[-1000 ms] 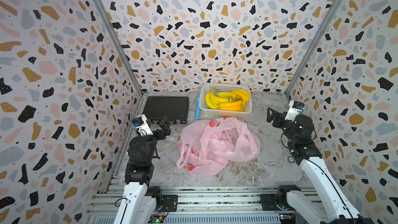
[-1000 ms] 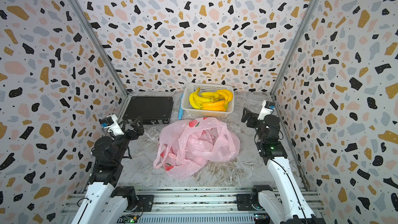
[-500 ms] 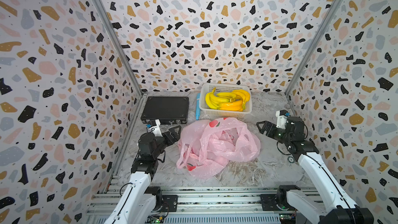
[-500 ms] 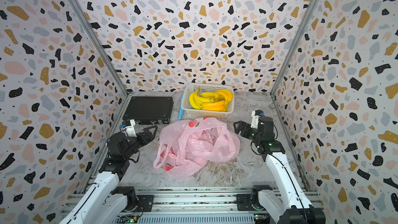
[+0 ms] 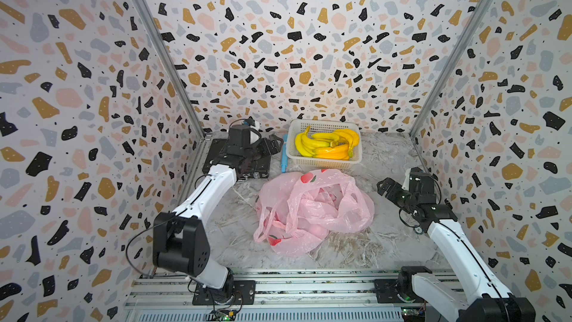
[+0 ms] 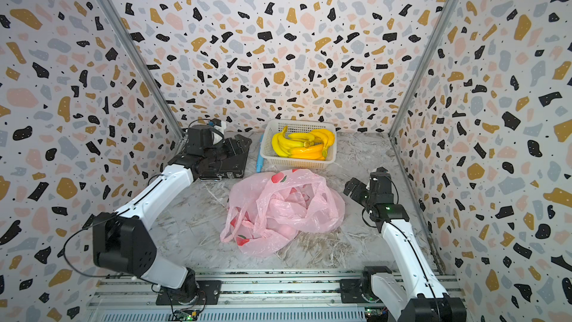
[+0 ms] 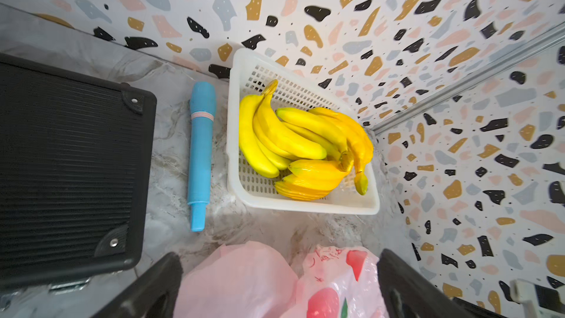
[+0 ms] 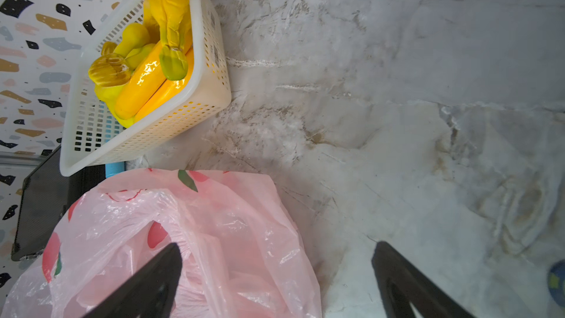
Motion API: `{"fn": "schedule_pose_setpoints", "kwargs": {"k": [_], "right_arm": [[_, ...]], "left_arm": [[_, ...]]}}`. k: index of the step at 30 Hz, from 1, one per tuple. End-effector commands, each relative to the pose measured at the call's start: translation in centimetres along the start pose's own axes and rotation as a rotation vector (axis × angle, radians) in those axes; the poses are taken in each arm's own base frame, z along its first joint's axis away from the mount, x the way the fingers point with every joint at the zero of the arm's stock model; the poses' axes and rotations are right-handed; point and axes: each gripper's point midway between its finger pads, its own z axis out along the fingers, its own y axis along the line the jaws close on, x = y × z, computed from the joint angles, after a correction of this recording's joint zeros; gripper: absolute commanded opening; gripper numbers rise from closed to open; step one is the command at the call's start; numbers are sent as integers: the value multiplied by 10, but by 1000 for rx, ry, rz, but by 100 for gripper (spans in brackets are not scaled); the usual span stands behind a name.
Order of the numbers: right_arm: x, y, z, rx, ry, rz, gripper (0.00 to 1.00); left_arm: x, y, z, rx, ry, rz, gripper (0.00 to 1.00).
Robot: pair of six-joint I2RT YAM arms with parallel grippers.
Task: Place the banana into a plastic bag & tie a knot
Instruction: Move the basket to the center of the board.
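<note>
A bunch of yellow bananas (image 5: 328,145) (image 6: 305,145) (image 7: 293,145) (image 8: 146,65) lies in a white basket (image 5: 323,162) at the back of the table. The crumpled pink plastic bag (image 5: 309,209) (image 6: 278,209) (image 7: 260,279) (image 8: 183,240) lies mid-table, in front of the basket. My left gripper (image 5: 272,147) (image 6: 241,145) (image 7: 279,258) hovers open above a black case, just left of the basket, holding nothing. My right gripper (image 5: 385,187) (image 6: 353,188) (image 8: 276,247) is open and empty, low beside the bag's right edge.
A black case (image 5: 212,150) (image 7: 70,163) lies at the back left. A blue cylinder (image 5: 283,156) (image 7: 200,154) rests between the case and the basket (image 7: 305,206). Patterned walls close in the back and both sides, and a metal rail runs along the front.
The left arm has stretched from the front left to the back, bringing its gripper over the black case near the basket. The right gripper dropped lower toward the bag's right side.
</note>
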Motion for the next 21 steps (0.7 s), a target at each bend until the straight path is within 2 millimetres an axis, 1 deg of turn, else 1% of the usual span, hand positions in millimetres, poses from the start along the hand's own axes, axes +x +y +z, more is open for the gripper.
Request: {"fn": "schedule_pose_setpoints", "kwargs": {"k": [1, 3, 6, 7, 8, 11, 12, 14, 16, 19, 21], "right_arm": [[1, 0, -3, -29, -27, 31, 100], [2, 6, -5, -75, -33, 14, 100], [2, 8, -8, -99, -45, 6, 99], [2, 8, -8, -105, -47, 6, 99], [3, 9, -8, -112, -48, 4, 99], [4, 12, -7, -132, -42, 5, 96], [5, 13, -6, -138, -37, 5, 95], [5, 14, -4, -146, -32, 6, 94], [6, 14, -3, -148, -27, 8, 93], [7, 16, -1, -158, -19, 7, 93], [7, 16, 0, -157, -16, 8, 92]], "left_arm": [[4, -3, 35, 41, 111, 24, 100], [6, 2, 63, 48, 151, 21, 99], [7, 13, 98, 62, 188, 6, 94], [7, 14, 109, 76, 198, -2, 91], [9, 21, 122, 72, 214, -19, 88], [14, 28, 152, 97, 247, -46, 79], [15, 29, 160, 107, 253, -53, 78], [16, 26, 171, 142, 257, -60, 73], [14, 18, 179, 192, 254, -64, 71], [11, 6, 190, 248, 246, -50, 65], [16, 0, 198, 259, 261, -27, 59]]}}
